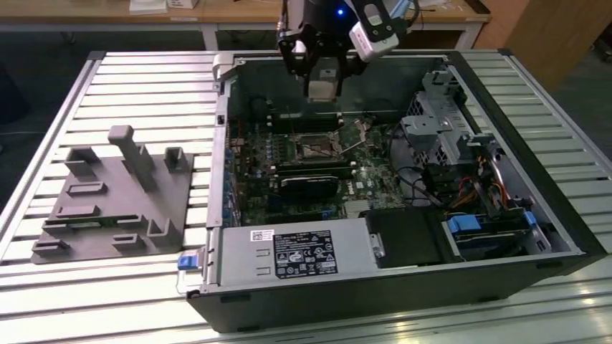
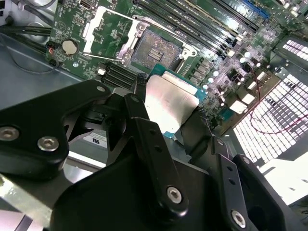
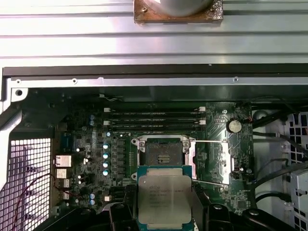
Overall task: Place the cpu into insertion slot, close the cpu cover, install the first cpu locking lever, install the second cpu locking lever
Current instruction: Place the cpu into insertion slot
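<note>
Gripper is clamped on the cpu and hovers at the upper centre of the exterior view, over the open computer case. Insertion slot sits empty, with the cpu cover flipped open beside it. Cpu not seated yet; cover and both levers still to do.

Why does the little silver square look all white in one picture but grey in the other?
In the second wrist view, light glares off the cpu, washing its metal top nearly white; in the first wrist view the same top is evenly lit and looks grey.
</note>
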Tool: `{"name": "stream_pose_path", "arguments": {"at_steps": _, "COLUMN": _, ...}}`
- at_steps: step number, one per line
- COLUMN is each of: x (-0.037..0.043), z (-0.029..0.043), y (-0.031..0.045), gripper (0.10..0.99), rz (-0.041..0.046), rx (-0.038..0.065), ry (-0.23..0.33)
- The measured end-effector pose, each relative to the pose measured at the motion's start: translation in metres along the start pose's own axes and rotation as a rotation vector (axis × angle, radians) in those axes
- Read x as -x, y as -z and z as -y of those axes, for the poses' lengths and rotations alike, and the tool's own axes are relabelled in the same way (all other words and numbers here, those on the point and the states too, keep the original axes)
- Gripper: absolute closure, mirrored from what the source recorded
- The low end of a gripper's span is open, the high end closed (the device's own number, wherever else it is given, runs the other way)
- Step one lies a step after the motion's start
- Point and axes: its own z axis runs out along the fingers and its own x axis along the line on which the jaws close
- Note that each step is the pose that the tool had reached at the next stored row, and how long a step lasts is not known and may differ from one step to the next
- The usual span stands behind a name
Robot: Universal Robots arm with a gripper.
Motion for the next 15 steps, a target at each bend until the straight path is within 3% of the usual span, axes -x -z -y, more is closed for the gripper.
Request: {"name": "stream_pose_path", "arguments": {"at_steps": 15, "x": 0.0002, "z": 0.0012, "y": -0.0130, "gripper": 0.549, "rz": 0.0000, "rx": 0.000, "ry": 0.000}}
